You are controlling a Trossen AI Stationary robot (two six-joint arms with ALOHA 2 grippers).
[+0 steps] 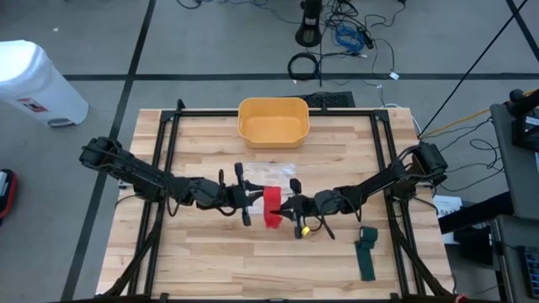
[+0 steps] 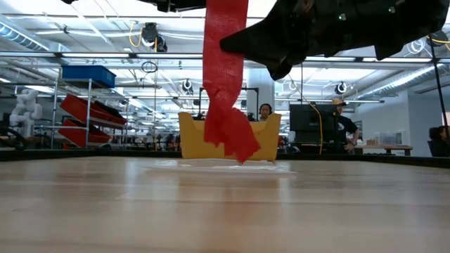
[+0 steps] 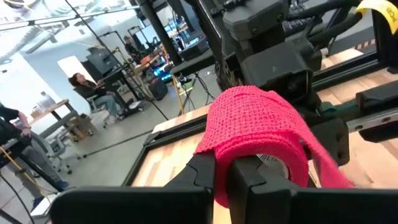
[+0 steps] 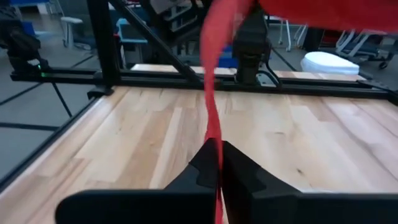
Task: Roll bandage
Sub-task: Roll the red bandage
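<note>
My right hand is pinched shut on the loose tail of the red bandage, which runs thin and taut away from my fingers. My left hand is clamped on the part already wound, a soft red coil draped over its fingers. Both meet above the middle of the counter, and the bandage hangs between them, its free end drooping toward the wood. It looks light, limp and slightly stretchy, clinging to itself, so I judge it best held flat near the edge and kept under gentle tension, or it will twist into a cord. Farther off sit a green roll and a yellow bin.
</note>
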